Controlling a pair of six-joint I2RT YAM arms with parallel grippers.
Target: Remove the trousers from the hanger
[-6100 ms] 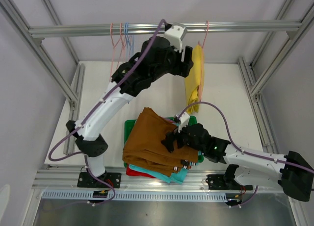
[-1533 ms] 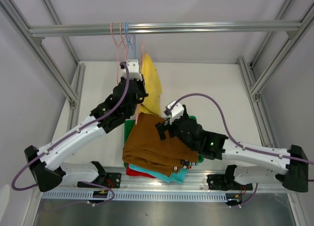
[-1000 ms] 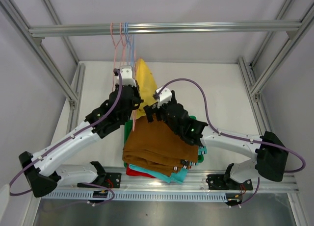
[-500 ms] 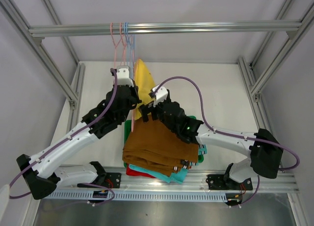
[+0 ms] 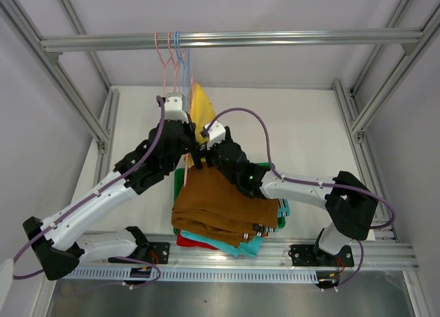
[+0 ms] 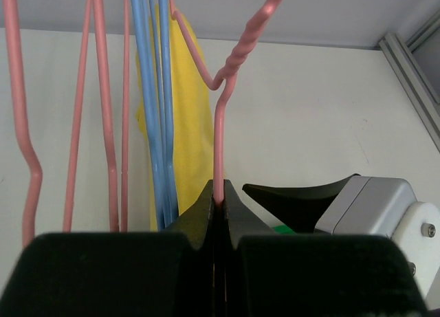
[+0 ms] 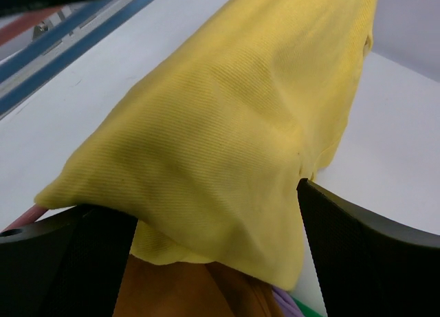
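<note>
Only the left wrist view showed the left gripper (image 6: pixel 218 201) pinched shut on the pink hanger (image 6: pixel 219 138) wire; overhead, the arm hid that grip. The right wrist view showed the right gripper (image 7: pixel 213 227) spread wide. The yellow trousers (image 7: pixel 234 117), still on the hanger, draped unclamped between its fingers, above the brown trousers (image 5: pixel 220 203).

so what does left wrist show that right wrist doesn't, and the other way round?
Left wrist only: the left gripper shut on the wire of the pink hanger, just below its twisted neck.

Right wrist only: the right gripper open, with one finger on either side of the draped yellow trousers and the brown trousers underneath.

Both: the yellow trousers and the white table behind them.
</note>
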